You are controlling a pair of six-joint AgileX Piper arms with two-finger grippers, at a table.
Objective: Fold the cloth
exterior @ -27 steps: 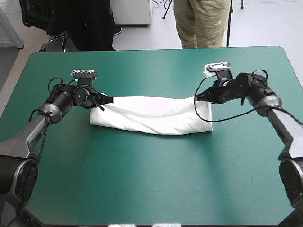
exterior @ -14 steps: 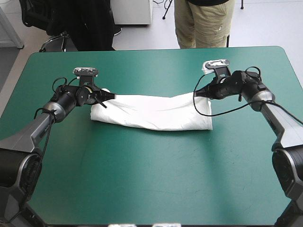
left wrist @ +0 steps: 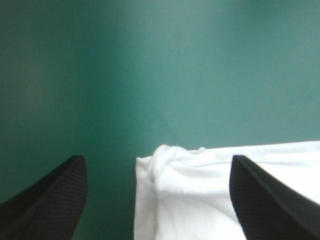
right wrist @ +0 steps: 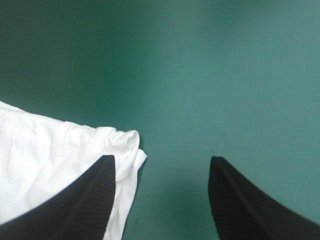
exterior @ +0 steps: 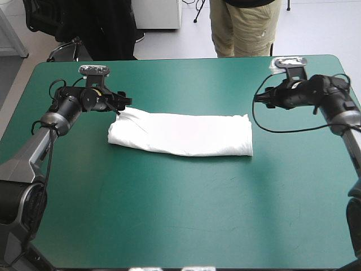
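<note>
the high camera sits above and behind me, facing forward and down, far enough back to take in the whole worktop (exterior: 180, 226) out to its far edge. my left wrist camera looks along my left gripper (left wrist: 156, 158), very close over the teal-green cover (left wrist: 160, 60), and catches one end of the t-shirt (left wrist: 200, 195). my right wrist camera looks along my right gripper (right wrist: 161, 159), just as close, at the opposite end. each wrist view shares its end of the t-shirt with the high view.
</note>
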